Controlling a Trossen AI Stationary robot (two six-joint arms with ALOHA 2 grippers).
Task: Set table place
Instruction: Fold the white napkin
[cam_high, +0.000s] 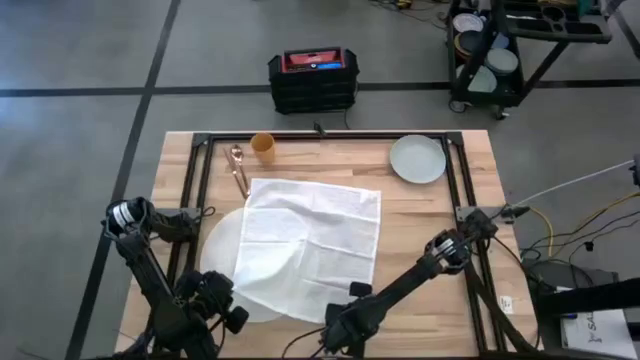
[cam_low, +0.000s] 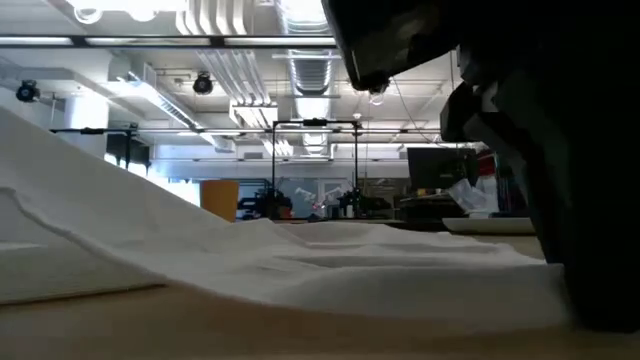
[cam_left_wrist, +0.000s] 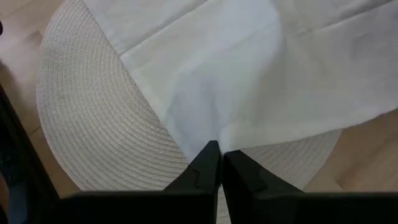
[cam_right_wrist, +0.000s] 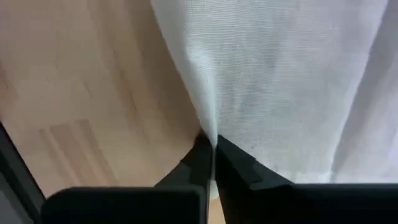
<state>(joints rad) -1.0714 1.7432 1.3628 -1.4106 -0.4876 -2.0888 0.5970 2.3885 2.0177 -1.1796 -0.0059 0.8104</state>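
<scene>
White cloth (cam_high: 312, 240), soft and limp, is pinched at near corners by left gripper (cam_left_wrist: 217, 155) and right gripper (cam_right_wrist: 212, 146).

Grey floor (cam_high: 80, 60), black crate (cam_high: 313, 80), ceiling ducts (cam_low: 240, 60).

White cloth over a pale woven mat on light wood.

My left gripper (cam_left_wrist: 219, 155) and right gripper (cam_right_wrist: 212, 146) are both dark. The cloth (cam_high: 312, 235) is plain white; the round mat (cam_left_wrist: 93, 130) off-white with ringed weave; the table (cam_high: 420, 215) light wood, black-railed; the plate (cam_high: 417, 158) pale grey-green; the cup (cam_high: 263, 146) orange.
</scene>
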